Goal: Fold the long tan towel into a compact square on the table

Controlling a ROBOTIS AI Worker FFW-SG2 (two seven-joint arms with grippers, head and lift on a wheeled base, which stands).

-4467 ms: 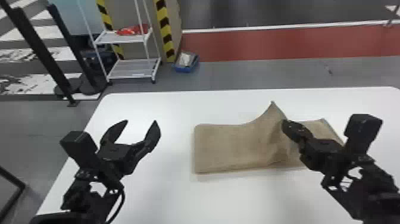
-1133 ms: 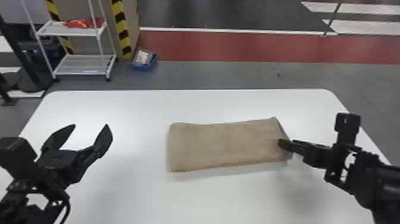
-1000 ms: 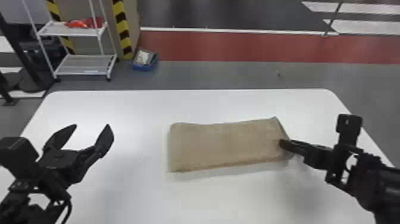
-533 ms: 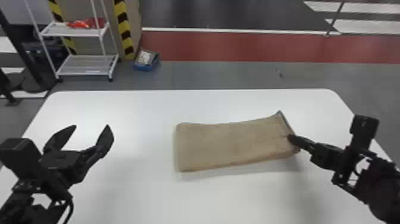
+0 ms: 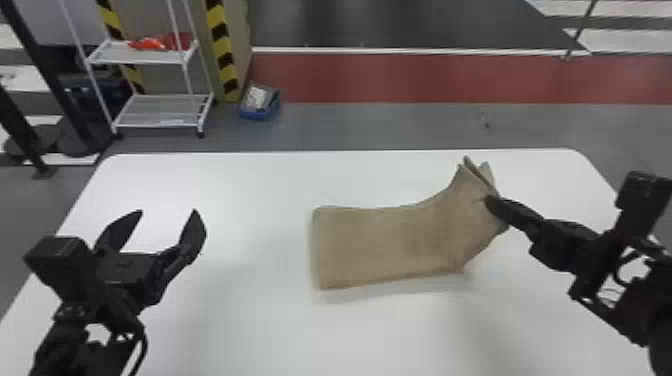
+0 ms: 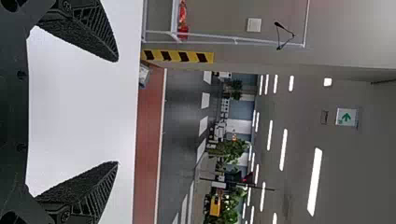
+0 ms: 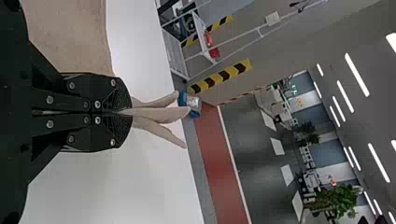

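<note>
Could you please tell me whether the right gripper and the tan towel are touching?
Touching: the right wrist view shows the right gripper pinching the towel.

Tan towel (image 5: 390, 245) on a white counter (image 5: 250, 320); black fingers (image 5: 193, 234) at the head view's left; yellow-and-black striped tape (image 5: 221, 45), white rack (image 5: 160, 111) and blue box (image 5: 259, 115) at upper left; red floor band (image 5: 400, 77) across the top

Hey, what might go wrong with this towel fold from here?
The towel could slip, since the right gripper's fingers pinch only its gathered end. Its layers already splay apart beyond the fingers, so the fold may land uneven. And with the left gripper open and away from the towel, nothing holds the flat end, which might drag along the table.
</note>
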